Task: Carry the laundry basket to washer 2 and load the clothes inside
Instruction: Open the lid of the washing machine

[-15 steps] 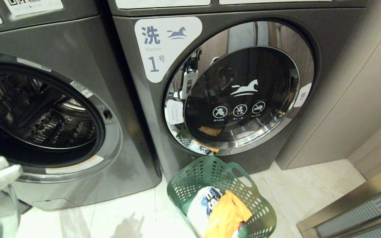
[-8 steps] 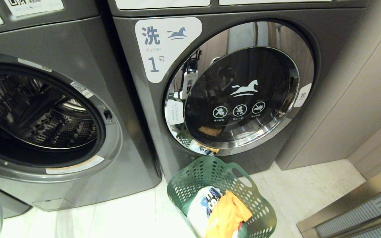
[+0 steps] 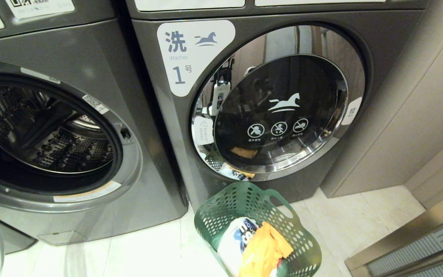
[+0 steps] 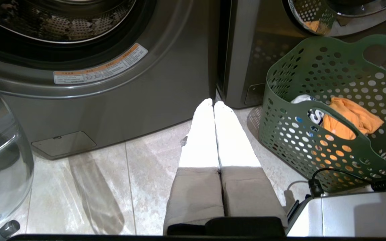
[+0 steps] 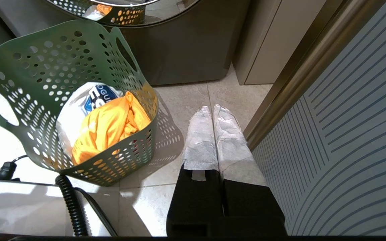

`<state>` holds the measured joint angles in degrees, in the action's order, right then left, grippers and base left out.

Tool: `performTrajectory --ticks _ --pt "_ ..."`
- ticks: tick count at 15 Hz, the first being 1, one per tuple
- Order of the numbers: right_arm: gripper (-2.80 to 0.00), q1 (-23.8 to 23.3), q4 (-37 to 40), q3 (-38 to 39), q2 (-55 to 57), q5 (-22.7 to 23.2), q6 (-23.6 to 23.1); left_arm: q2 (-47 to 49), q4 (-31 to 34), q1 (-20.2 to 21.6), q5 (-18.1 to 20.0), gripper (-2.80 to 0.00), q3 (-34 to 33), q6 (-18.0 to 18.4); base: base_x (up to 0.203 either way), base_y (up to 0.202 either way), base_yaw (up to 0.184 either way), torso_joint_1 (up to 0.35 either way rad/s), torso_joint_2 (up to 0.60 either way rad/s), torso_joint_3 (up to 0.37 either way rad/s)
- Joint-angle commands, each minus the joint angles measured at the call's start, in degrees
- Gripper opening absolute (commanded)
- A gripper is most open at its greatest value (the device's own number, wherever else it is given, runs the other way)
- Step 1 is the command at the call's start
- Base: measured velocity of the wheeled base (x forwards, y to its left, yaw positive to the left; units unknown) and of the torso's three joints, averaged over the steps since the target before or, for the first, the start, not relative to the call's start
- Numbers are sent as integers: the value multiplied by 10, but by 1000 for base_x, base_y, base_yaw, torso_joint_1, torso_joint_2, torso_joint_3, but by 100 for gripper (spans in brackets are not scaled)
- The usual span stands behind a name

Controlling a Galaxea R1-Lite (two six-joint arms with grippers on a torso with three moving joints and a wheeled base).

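A green basket holding orange and white clothes stood on the tiled floor, just in front of the closed washer labelled 1. To its left, another washer stood open, drum empty. Both grippers, left and right, hung low over the floor, fingers pressed together, holding nothing.

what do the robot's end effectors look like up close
Each ends in two long, flat fingers tapering to rounded tips. The left end effector has white-wrapped fingers on greyish-tan bases. The right end effector has fingers wrapped in white fabric-like tape on black bases. A black coiled cable runs over the robot's white body.
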<state>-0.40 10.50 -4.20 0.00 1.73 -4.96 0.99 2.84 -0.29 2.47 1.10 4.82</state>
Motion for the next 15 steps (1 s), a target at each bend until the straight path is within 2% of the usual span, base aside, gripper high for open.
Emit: performTrajectory --ticks 1,13,15 --pt "-280 0 1 1 1 0 -1 -11 1 -1 1 -280 0 -1 0 0 0 0 0 0" --pt "-280 0 1 0 1 0 -1 -11 0 -1 -8 -280 -1 -10 0 0 0 0 0 0" --pt "-280 0 1 1 1 0 -1 -11 -25 -1 -25 -280 -8 -32 0 0 0 0 0 0"
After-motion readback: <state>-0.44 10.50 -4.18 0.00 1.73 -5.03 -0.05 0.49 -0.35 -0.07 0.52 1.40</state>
